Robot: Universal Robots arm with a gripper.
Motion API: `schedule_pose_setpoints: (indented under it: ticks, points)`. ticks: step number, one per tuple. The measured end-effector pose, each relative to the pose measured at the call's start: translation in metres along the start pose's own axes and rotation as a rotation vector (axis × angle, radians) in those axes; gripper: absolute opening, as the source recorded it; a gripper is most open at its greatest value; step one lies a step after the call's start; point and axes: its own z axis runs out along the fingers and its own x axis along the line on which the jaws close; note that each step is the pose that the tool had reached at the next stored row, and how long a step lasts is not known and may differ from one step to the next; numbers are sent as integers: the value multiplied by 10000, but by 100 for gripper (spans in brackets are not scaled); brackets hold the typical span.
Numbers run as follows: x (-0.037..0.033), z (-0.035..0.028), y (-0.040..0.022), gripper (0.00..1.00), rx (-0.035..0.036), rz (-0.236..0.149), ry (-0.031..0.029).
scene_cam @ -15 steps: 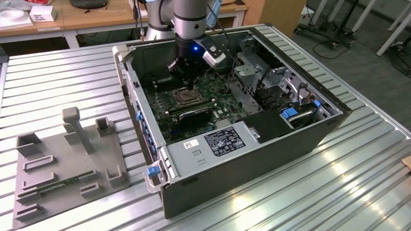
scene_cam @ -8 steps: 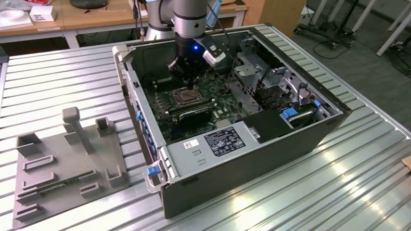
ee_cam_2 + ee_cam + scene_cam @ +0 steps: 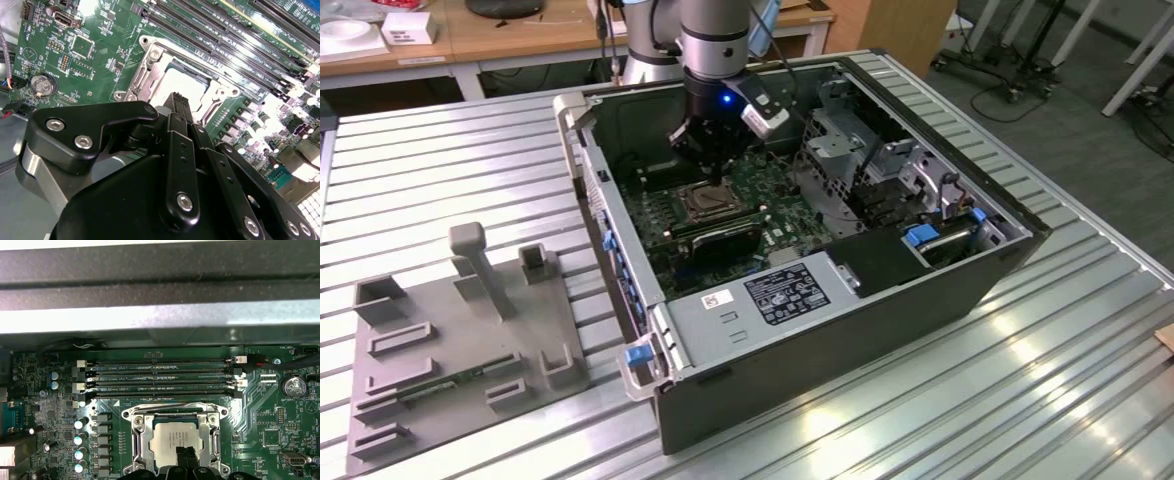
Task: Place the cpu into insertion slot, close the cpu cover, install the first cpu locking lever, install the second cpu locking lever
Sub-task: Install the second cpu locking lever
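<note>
Inside the open computer case (image 3: pixel 987 270), the cpu (image 3: pixel 170 436) lies flat in the insertion slot (image 3: pixel 708 203), a pale silvery square. The silvery cpu cover (image 3: pixel 138 436) lies down around it, its cut-out centre framing the chip. In the second wrist view the cpu (image 3: pixel 184 81) and cover (image 3: pixel 150 67) sit just beyond my fingertips. My gripper (image 3: pixel 185 458) hangs directly over the chip's near edge, its two black fingers pressed together with nothing between them. In the exterior view the gripper (image 3: pixel 700 165) is low inside the case, just behind the socket.
Long memory slots (image 3: pixel 160 375) run beside the socket, and a row of capacitors (image 3: pixel 80 440) stands on another side. A metal drive cage (image 3: pixel 854 160) and the power supply (image 3: pixel 781 295) crowd the case. A grey fixture plate (image 3: pixel 454 340) lies on the slatted table (image 3: pixel 1067 380).
</note>
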Motion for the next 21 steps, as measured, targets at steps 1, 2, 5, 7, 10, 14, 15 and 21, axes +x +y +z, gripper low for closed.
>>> schedule_pose_setpoints:
  ticks: [1, 2, 5, 7, 10, 14, 15, 21]
  points:
    - [-1, -11, 0, 11, -2, 0, -1]
    - [-1, -24, 0, 11, -5, 1, -3]
    - [-3, -55, -1, 11, -5, 13, -3]
    - [-3, -56, -4, 11, -8, 14, -5]
    - [-4, -57, -13, 11, -5, 13, -3]
    - [-4, -57, -39, 11, -6, 14, -3]
    - [-5, -56, -46, 11, -6, 14, -3]
    - [-7, -55, -112, 11, -6, 14, -3]
